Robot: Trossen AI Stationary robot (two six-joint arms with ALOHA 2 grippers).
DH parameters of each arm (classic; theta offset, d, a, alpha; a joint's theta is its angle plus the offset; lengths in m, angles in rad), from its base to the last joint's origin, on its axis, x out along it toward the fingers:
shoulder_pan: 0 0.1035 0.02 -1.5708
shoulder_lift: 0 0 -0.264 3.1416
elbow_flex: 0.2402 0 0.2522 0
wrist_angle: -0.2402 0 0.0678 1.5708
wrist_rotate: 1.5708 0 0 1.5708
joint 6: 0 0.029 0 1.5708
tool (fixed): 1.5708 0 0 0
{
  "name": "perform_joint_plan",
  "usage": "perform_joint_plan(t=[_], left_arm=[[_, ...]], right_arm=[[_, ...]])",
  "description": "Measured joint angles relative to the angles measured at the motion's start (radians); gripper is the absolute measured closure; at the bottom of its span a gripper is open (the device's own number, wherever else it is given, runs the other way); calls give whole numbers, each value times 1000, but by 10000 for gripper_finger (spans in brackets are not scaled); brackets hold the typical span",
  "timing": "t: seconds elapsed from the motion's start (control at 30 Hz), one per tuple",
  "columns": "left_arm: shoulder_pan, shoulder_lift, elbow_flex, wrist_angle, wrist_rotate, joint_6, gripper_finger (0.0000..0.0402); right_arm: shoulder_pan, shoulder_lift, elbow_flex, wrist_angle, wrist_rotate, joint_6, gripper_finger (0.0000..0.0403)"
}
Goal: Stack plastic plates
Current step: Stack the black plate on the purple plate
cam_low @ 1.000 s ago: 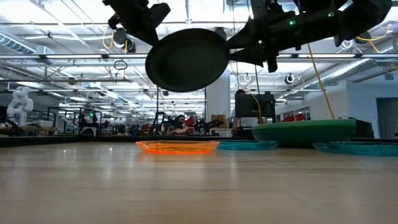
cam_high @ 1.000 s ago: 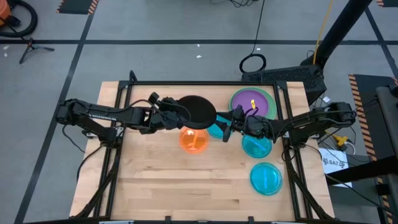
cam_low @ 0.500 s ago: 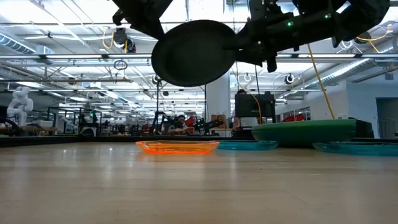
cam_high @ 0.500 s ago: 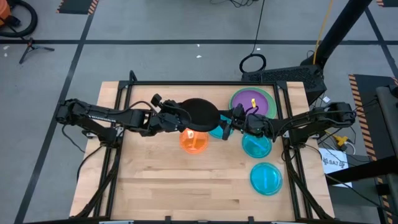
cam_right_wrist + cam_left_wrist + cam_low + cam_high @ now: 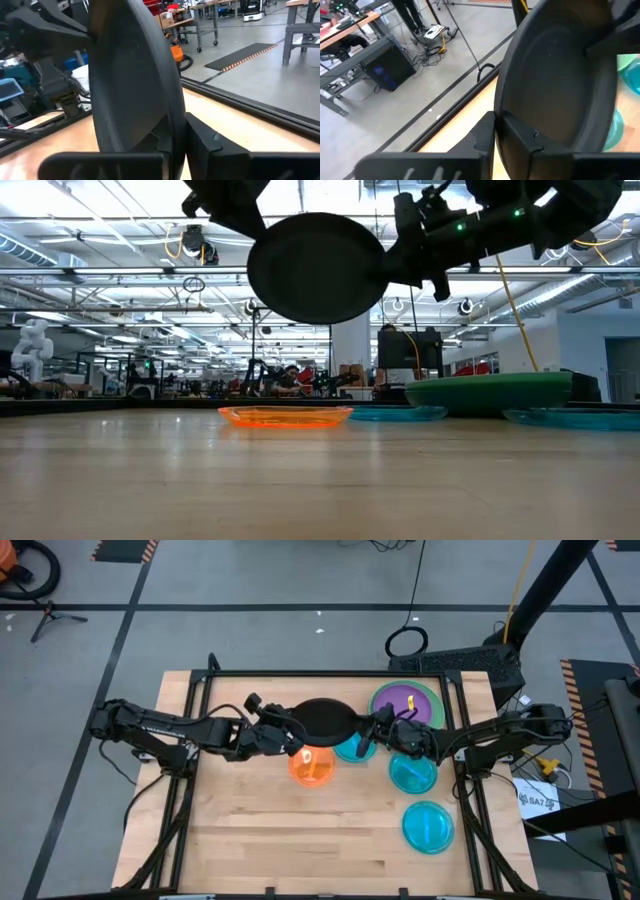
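A black plate [image 5: 322,718] hangs tilted on edge above the table's far middle, its face toward the near edge [image 5: 316,268]. My left gripper [image 5: 295,730] is shut on its left rim and my right gripper [image 5: 372,728] is shut on its right rim. Below it an orange plate [image 5: 313,765] and a cyan plate [image 5: 352,748] lie flat on the table. A purple plate [image 5: 403,702] lies on top of green plates [image 5: 437,705] at the far right. My left gripper pinches the black plate's left rim [image 5: 502,125] between its two fingers [image 5: 520,145], coming level from the table's left. The plate is lifted clear and stands steeply tilted. My right gripper pinches the opposite, right rim [image 5: 175,131] between its two fingers [image 5: 200,140], coming level from the table's right.
Two more cyan plates [image 5: 412,773] [image 5: 428,826] lie flat along the right side. The green stack [image 5: 490,392] stands highest on the table. Bare wood [image 5: 250,840] spreads over the near left half.
My left gripper has carried the black plate a little toward the table's right and up, tipping it more upright. My right gripper, open a second ago, has shut on the plate's right rim.
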Motion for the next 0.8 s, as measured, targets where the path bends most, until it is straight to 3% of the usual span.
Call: perform_joint_plan(t=[0.13, 0.47, 0.67, 0.8], left_arm=[[-4, 0, 0, -2, 0, 10, 328], [-15, 0, 0, -38, -5, 29, 231], [-33, 2, 0, -107, -5, 42, 195], [-29, -1, -1, -161, -65, 52, 189]], right_arm=[[4, 0, 0, 6, -26, 6, 370], [0, -1, 0, -34, -32, 42, 382], [-61, -61, 4, -234, -116, 183, 382], [-132, -138, -3, -413, -181, 235, 383]])
